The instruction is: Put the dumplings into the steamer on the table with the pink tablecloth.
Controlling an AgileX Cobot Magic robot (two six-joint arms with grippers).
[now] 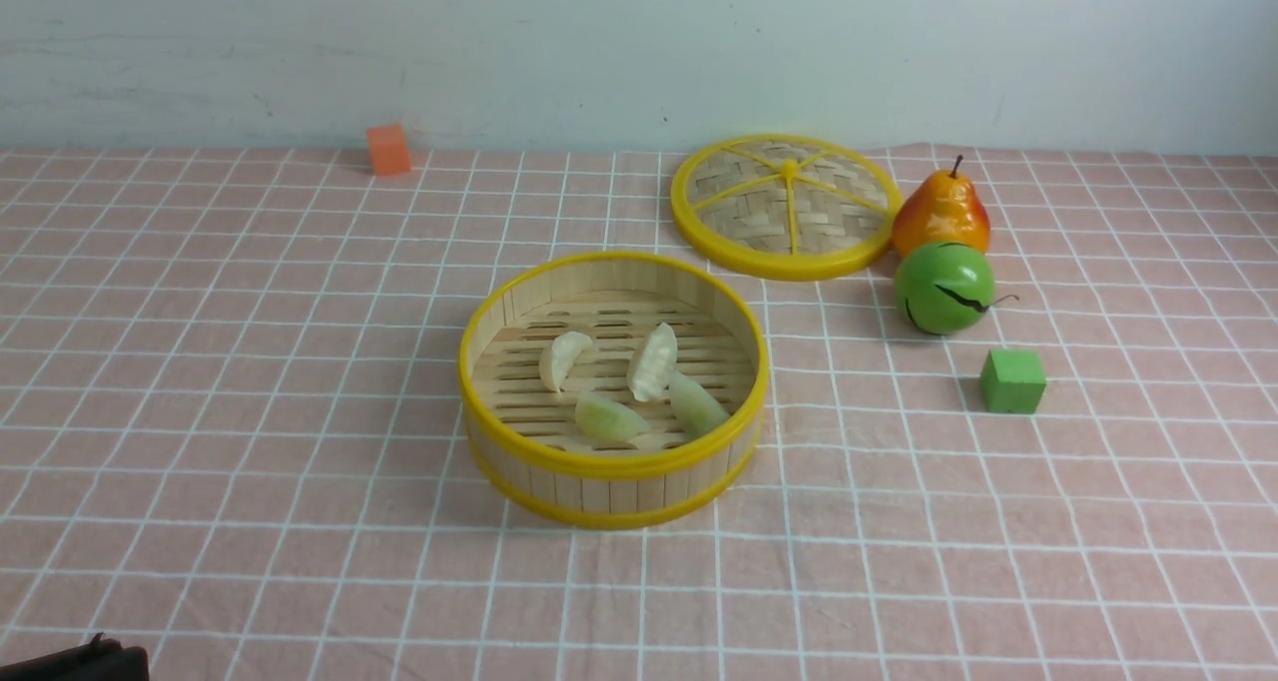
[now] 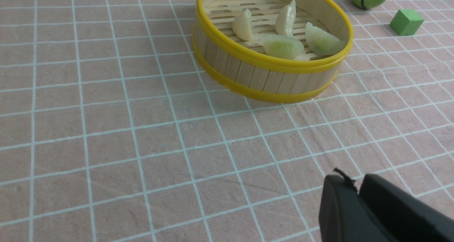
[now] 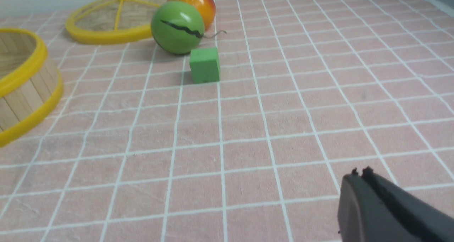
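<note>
The round bamboo steamer with yellow rims stands mid-table on the pink tablecloth. Several pale dumplings lie on its slatted floor, close together. In the left wrist view the dumplings show inside the steamer. My left gripper hovers over bare cloth well short of it, jaws together and empty. Only a dark tip of the left gripper shows at the front view's bottom left corner. My right gripper is shut and empty over bare cloth, with the steamer far to one side.
The flat woven lid lies behind and right of the steamer. A pear, a green ball and a green cube sit at the right. An orange cube stands at the back left by the wall.
</note>
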